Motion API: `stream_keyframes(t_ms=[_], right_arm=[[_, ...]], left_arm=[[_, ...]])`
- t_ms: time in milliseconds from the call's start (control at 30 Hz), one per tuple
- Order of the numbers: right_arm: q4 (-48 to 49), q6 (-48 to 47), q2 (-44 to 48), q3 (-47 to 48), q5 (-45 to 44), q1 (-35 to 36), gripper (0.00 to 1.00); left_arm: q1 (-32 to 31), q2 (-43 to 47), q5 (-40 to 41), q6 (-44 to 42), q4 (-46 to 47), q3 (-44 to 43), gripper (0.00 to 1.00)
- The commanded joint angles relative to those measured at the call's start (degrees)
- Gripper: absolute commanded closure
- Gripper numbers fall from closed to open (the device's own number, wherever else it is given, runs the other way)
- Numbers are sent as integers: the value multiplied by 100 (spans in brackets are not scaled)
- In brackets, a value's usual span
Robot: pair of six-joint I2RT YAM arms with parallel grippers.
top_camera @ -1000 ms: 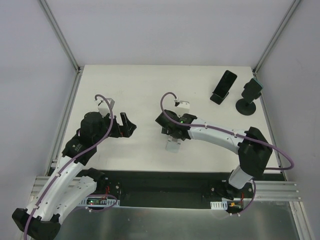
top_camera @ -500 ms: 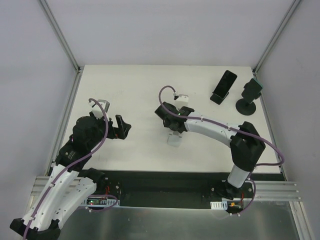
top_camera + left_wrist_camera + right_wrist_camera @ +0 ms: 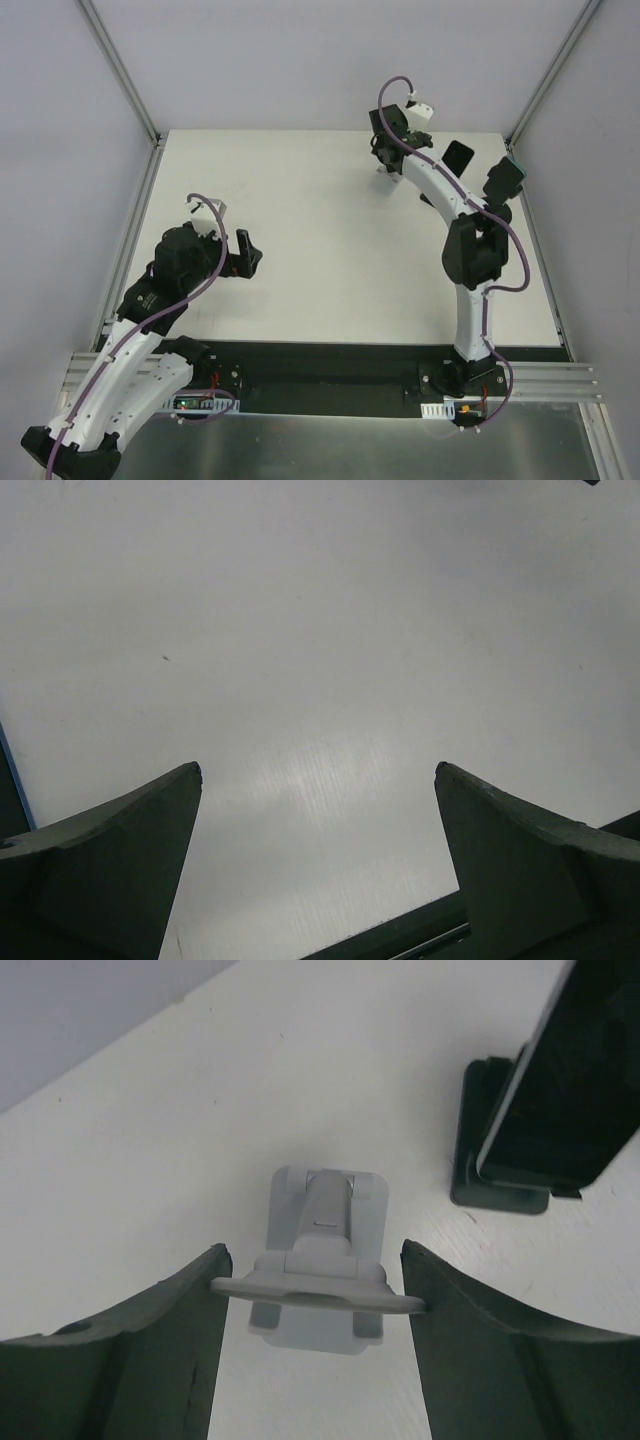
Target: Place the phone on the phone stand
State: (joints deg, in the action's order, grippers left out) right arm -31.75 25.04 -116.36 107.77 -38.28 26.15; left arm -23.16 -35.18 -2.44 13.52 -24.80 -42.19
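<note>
1. My right gripper (image 3: 316, 1252) is clamped on one white stand (image 3: 318, 1222), with both fingers against its top plate. My left gripper (image 3: 318, 770) is spread wide above the table (image 3: 300, 630) and holds nothing.
2. I count one black phone (image 3: 565, 1080), leaning in a black stand (image 3: 478, 1175) just right of the white one.
3. Only the overhead view shows a third, round-based stand (image 3: 493, 212) at the far right. I cannot tell what it carries.
</note>
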Motion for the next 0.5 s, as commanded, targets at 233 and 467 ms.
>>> stream_keyframes(t_ms=[233, 467], right_arm=[[28, -772, -1855, 2592, -13, -400, 99], [90, -693, -1864, 2319, -66, -541, 99]], left_arm=[[30, -498, 85, -113, 142, -122, 1], [31, -736, -46, -51, 317, -166, 1]])
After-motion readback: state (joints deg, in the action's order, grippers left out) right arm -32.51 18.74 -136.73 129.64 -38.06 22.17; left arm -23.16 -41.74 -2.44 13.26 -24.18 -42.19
